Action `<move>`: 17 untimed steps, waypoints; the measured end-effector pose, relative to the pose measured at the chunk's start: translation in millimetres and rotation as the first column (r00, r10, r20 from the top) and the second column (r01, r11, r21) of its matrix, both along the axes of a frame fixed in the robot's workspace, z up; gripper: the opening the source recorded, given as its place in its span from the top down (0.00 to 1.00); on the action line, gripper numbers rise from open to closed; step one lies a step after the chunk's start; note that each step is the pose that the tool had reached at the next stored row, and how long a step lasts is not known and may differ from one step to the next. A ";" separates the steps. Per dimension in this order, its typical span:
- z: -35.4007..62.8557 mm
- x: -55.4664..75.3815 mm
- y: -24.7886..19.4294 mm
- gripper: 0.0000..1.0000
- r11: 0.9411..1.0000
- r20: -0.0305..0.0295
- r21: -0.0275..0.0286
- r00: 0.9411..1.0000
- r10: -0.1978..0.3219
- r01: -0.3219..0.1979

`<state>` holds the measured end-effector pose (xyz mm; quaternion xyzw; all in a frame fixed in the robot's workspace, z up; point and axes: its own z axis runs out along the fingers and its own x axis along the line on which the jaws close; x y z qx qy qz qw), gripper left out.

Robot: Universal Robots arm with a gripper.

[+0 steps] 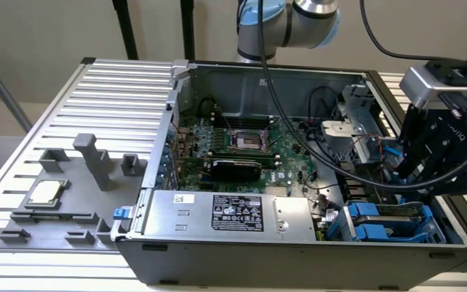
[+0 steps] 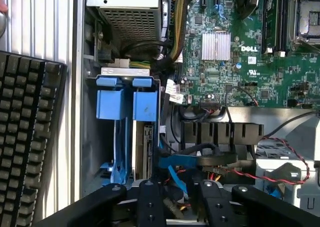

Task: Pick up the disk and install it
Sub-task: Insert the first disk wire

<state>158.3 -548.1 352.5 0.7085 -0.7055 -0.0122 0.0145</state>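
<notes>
One disk [image 1: 386,220] [image 2: 124,103] slotted, one end effector [image 1: 408,181] [image 2: 177,197] hovering above

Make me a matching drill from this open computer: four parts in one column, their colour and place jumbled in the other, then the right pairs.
Parts
1. disk
2. CPU chip
3. power supply
4. motherboard

Colour and place
A. green, flat on the floor of the case
B. silver box with a black label, along the case's near edge
C. blue rails, in the bay at the case's corner on the exterior view's right
D. small silver square, on the grey fixture outside the case

Pairs: 1-C, 2-D, 3-B, 4-A
</notes>
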 end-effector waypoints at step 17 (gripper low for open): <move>-1.8 -10.4 -32.1 0.55 1.000 -0.001 0.029 1.000 0.002 -0.002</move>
